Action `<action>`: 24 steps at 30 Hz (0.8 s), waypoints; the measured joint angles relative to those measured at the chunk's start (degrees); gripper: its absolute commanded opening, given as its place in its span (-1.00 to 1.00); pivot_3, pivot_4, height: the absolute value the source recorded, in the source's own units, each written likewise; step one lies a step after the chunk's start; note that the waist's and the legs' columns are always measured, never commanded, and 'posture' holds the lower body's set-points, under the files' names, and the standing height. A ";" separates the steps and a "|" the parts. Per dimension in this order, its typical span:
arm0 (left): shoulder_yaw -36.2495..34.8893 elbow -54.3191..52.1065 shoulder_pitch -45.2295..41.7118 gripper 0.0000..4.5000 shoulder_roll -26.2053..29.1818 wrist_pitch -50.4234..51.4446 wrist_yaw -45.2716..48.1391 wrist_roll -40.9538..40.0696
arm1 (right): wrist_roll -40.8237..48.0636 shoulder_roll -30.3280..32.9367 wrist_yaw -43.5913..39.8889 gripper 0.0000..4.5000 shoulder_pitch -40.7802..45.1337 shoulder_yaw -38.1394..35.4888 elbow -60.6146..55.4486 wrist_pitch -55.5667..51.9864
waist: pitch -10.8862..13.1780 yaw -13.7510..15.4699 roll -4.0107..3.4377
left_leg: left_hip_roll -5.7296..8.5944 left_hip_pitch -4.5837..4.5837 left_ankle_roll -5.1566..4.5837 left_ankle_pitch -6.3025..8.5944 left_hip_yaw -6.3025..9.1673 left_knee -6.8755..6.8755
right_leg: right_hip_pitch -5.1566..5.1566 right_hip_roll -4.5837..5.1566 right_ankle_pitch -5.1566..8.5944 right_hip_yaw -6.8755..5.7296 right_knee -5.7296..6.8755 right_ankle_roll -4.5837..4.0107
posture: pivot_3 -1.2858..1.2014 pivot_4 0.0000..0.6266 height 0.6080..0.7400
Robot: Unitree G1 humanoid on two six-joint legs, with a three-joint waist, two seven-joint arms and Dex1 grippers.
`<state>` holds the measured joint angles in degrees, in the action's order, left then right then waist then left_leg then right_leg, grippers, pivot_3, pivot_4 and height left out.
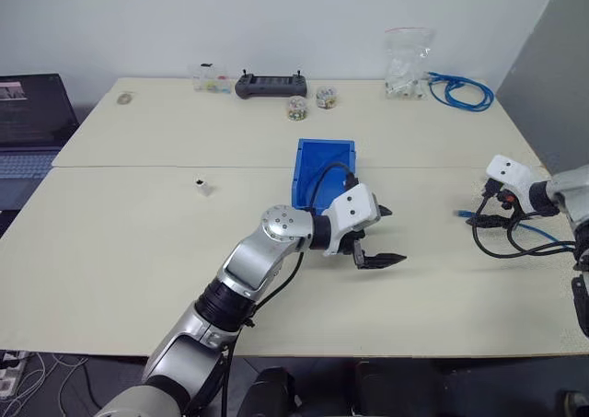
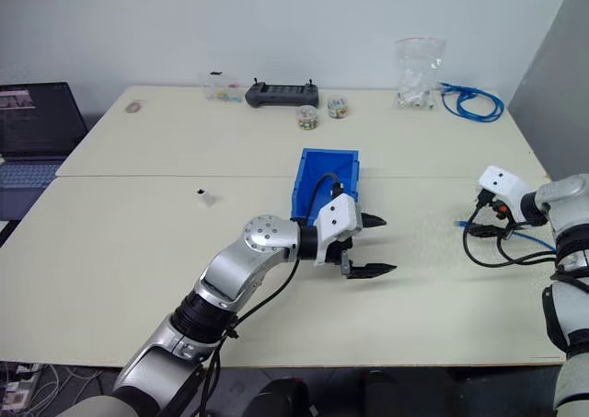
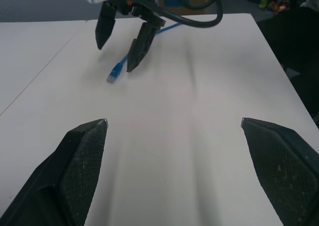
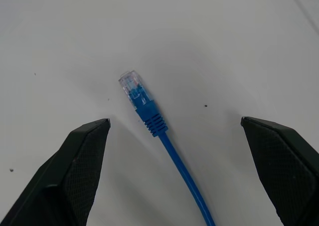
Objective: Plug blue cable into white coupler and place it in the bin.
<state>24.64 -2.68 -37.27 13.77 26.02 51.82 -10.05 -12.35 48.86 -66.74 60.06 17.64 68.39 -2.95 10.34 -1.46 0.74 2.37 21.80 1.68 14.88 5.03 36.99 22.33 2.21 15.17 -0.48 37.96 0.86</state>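
Note:
The blue cable (image 4: 149,115) lies on the table at the right, its clear plug (image 4: 130,84) pointing toward the middle. My right gripper (image 1: 480,210) hangs open just above that plug end, one finger on each side, touching nothing. The left gripper (image 1: 396,235) is open and empty over mid-table, pointing right toward the cable plug (image 3: 113,77). Just behind the left gripper stands the blue bin (image 1: 324,173). The tiny white coupler (image 1: 202,186) sits alone on the table to the left of the bin.
A laptop (image 1: 32,113) is at the far left. Along the back edge are a black controller (image 1: 270,86), small jars (image 1: 296,109), a clear bag (image 1: 408,63) and a coiled blue cable bundle (image 1: 460,90). The table's right edge is near my right gripper.

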 measured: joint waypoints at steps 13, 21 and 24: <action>-0.21 0.32 -0.11 1.00 1.62 -0.06 0.21 1.14 | -3.68 -1.66 -3.93 -0.84 2.95 0.25 5.65 -1.31 | 0.00 -0.06 0.00 | 0.04 -0.03 0.00 0.00 -0.23 0.05 | 0.00 0.09 -0.01 0.10 0.05 0.03 | 0.03 -0.52 1.00; -0.13 -1.56 1.50 1.00 6.18 -0.21 3.60 1.10 | -3.30 -1.61 -7.74 -0.99 2.81 -1.13 3.86 6.99 | 0.00 -0.71 -0.02 | -0.05 -0.15 0.00 0.00 -0.41 0.02 | 0.02 0.02 -0.01 0.13 0.08 0.03 | 0.03 -0.52 1.00; -0.33 -4.23 5.15 1.00 11.75 -0.31 6.29 1.04 | -1.92 -1.33 -14.62 -0.99 1.90 -1.21 -1.20 10.08 | 0.00 -1.01 -0.03 | -0.09 -0.16 0.00 0.01 -0.40 -0.01 | 0.02 0.00 -0.01 0.13 0.09 0.03 | 0.03 -0.52 1.00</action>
<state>24.31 -6.91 -32.12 25.51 25.72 58.11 -9.01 -14.28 47.53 -81.36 61.96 16.42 67.18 7.13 10.34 -2.47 0.71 2.29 21.64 1.67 14.88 4.63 36.98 22.35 2.22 15.16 -0.35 38.05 0.89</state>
